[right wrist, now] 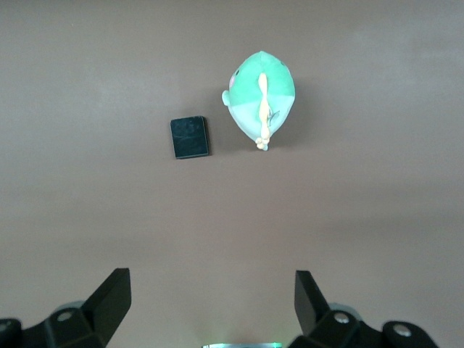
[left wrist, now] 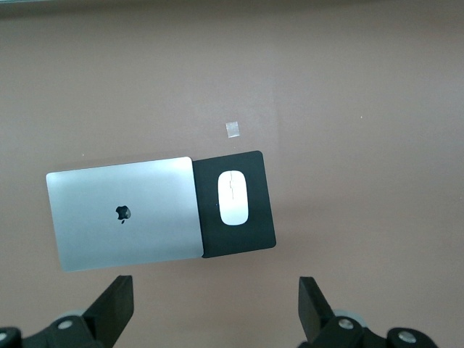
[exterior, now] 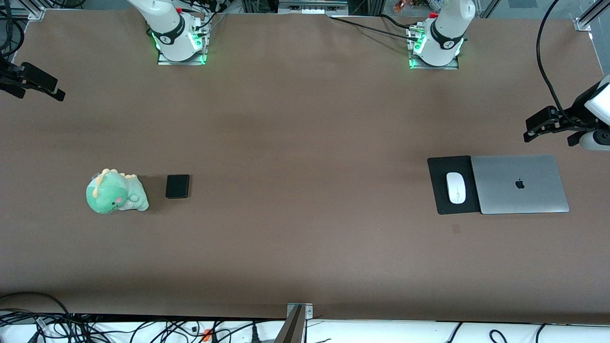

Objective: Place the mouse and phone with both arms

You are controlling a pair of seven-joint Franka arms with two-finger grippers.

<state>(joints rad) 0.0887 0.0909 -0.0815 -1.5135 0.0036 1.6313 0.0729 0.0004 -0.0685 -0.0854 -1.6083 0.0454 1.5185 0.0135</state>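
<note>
The white mouse lies on a black mouse pad at the left arm's end of the table; it also shows in the left wrist view. The black phone lies flat on the table at the right arm's end, beside a green plush dinosaur; it also shows in the right wrist view. My left gripper is open and empty, high over the table's end near the laptop. My right gripper is open and empty, high over the other table end.
A closed silver laptop lies against the mouse pad, overlapping its edge. The green plush dinosaur sits next to the phone, toward the table's end. A small square mark is on the table just nearer the camera than the pad.
</note>
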